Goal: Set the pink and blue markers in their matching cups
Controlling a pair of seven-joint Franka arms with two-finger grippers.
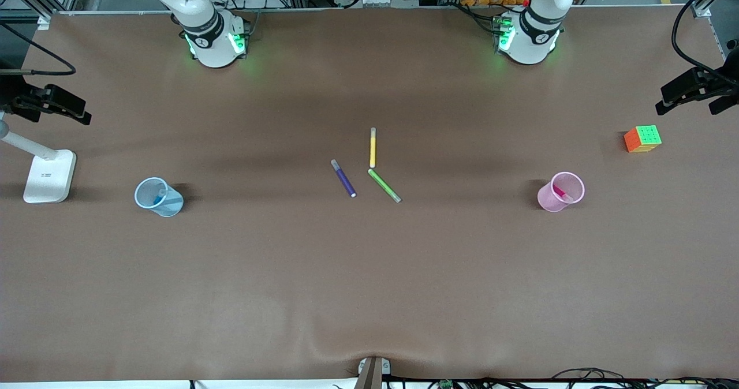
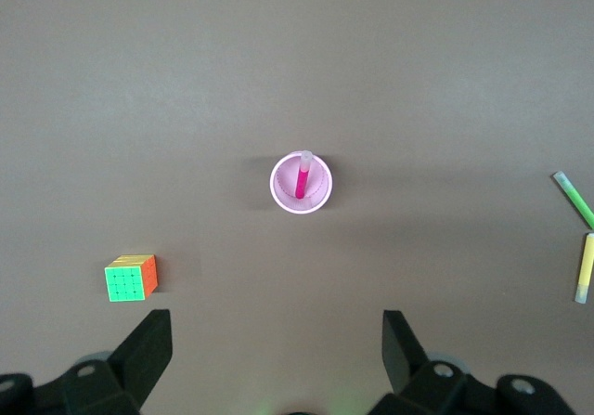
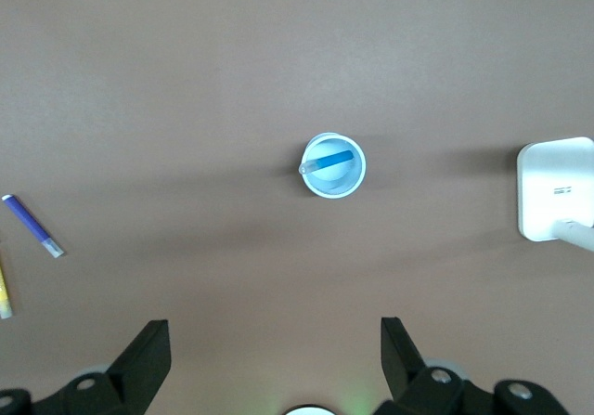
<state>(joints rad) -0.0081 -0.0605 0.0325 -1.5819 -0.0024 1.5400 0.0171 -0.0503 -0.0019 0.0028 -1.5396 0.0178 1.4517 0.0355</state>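
Five markers, two cups. The magenta-pink marker (image 1: 559, 191) leans inside the pale pink translucent cup (image 1: 553, 199), right of centre in the front view; the bright blue marker (image 1: 161, 197) leans inside the pale blue translucent cup (image 1: 167, 205), at left. Three loose markers lie mid-frame on the brown surface (image 1: 369, 273): a dark purple marker (image 1: 343, 178), a yellow marker (image 1: 373, 147) and a green marker (image 1: 384, 185). A multicoloured puzzle cube (image 1: 642, 138) sits at far right, a white stand base (image 1: 49, 175) at far left. The left gripper (image 2: 278, 341) hangs high away from the pink cup, jaws released and spread, holding nothing; the right gripper (image 3: 276, 345) likewise away from the blue cup.
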